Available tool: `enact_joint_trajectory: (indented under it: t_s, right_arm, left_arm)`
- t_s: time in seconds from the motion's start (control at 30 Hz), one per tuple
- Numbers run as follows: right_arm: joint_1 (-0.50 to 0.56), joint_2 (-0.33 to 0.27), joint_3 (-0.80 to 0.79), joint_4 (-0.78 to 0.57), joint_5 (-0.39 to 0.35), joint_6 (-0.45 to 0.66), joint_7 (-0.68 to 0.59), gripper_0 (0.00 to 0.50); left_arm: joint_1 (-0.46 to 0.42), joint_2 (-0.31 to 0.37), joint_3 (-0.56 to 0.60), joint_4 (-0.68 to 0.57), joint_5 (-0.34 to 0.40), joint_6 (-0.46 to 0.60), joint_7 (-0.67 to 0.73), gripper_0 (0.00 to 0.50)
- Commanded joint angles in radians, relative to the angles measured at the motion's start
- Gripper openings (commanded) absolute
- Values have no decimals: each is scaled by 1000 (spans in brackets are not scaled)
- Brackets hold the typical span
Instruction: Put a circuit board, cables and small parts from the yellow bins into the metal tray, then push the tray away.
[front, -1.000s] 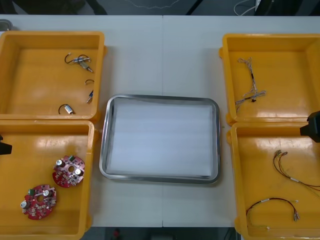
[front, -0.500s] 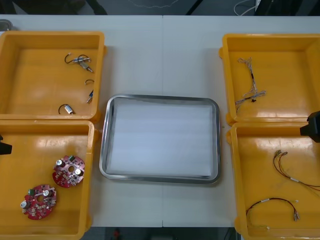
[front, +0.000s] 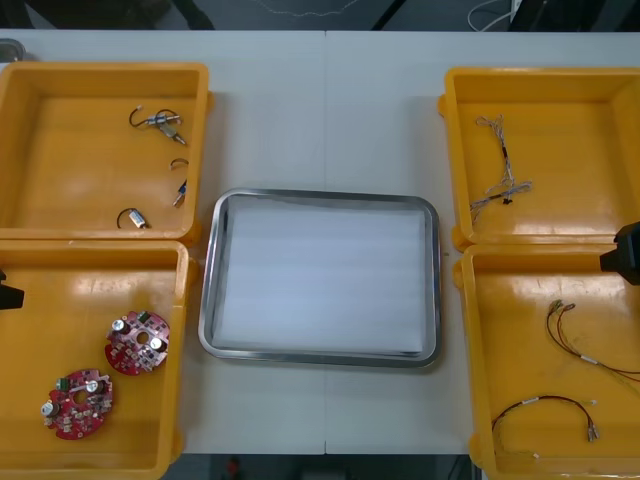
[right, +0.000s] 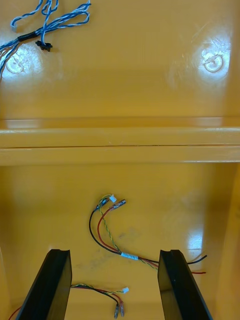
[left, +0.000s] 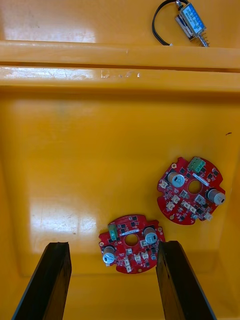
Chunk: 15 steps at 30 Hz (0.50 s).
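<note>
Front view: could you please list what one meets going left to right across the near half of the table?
Near-left yellow bin under the open left gripper, its nearer circuit board, its farther circuit board, metal tray, near-right yellow bin under the open right gripper, its cables.

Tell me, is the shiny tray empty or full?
Empty. The metal tray shows a bare white inside; both circuit boards lie in a yellow bin.
</note>
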Motion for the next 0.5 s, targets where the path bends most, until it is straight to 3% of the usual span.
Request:
enact_joint_trajectory:
  t_s: [0.03, 0.5]
  right_arm:
    - [3, 6, -33, -31, -7, 4, -34, 500]
    - [3, 6, -33, -31, -7, 4, -34, 500]
  left_arm:
    - [10, 32, 21, -31, 8, 6, 72, 500]
    - [10, 32, 21, -31, 8, 6, 72, 500]
